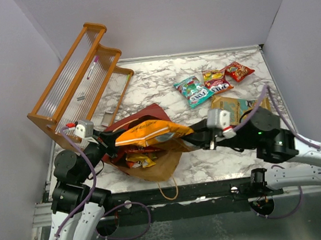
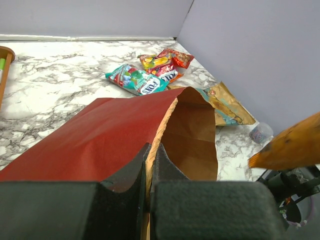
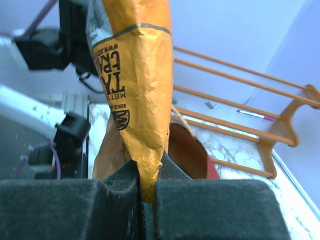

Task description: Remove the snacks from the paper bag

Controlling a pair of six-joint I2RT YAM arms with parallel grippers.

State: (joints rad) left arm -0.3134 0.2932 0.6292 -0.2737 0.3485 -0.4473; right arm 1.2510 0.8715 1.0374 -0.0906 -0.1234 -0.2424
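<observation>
One creased orange chip bag [image 1: 150, 134] pinched in right claw [image 3: 146, 172]; left claw [image 2: 151, 160] clamps red paper bag [image 2: 100, 135].

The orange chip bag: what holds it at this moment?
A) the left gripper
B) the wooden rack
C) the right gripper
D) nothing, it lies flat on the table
C: the right gripper is pinched on an edge of the orange chip bag, while the left gripper clamps the rim of the paper bag.

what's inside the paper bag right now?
Red and yellow packets show at the paper bag mouth. The orange chip bag, pinched in the right gripper, hangs over the opening, so anything deeper can't be seen.
</observation>
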